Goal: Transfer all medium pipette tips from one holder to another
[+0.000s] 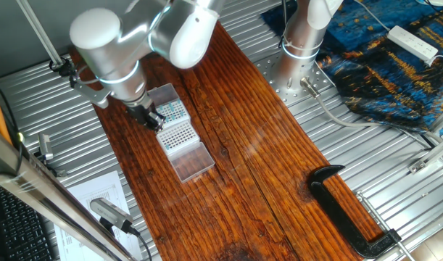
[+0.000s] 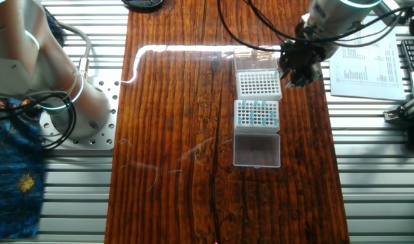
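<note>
Two small racks sit end to end on the wooden table. One holder (image 1: 171, 110) (image 2: 257, 114) carries the medium pipette tips (image 2: 253, 108), seen as bluish dots in its grid. The other holder (image 1: 179, 135) (image 2: 259, 85) is white and shows mostly dark holes. My gripper (image 1: 154, 117) (image 2: 296, 69) hangs over the racks' side, by the white holder in the other fixed view. Its dark fingers are too small to tell whether they stand apart or whether a tip is between them.
A clear lid (image 1: 193, 164) (image 2: 251, 61) lies flat at one end of the rack row and another lid (image 2: 256, 150) at the other. A black clamp (image 1: 348, 210) lies at the table edge. Printed paper (image 2: 369, 64) lies beside the wood, and the arm's base (image 1: 297, 51) stands on the metal deck.
</note>
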You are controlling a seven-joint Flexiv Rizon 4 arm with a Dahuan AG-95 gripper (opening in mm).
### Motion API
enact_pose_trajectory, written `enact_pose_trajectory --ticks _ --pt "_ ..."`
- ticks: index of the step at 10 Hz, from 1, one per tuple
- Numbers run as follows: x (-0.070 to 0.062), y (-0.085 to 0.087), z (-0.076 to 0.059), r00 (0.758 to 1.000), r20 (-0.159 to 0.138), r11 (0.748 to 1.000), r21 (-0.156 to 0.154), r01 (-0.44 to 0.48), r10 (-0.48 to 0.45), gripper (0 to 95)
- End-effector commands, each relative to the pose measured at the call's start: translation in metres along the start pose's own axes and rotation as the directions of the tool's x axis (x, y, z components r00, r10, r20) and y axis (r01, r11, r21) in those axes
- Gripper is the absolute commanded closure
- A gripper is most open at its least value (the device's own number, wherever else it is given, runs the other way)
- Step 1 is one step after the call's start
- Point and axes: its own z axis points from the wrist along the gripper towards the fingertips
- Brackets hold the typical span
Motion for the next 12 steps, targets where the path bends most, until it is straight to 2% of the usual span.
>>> enact_pose_trajectory --ticks 1,4,8,12 --pt "-0.006 0.012 0.003 1.000 0.011 1.000 -0.002 -0.028 0.028 76.0" --pt "-0.011 0.031 0.014 0.998 0.021 0.998 0.004 -0.058 0.058 76.0" --pt "-0.013 0.040 0.025 0.998 0.023 0.998 0.015 -0.067 0.067 76.0" --pt "-0.012 0.042 0.031 0.998 0.022 0.998 0.017 -0.066 0.065 76.0"
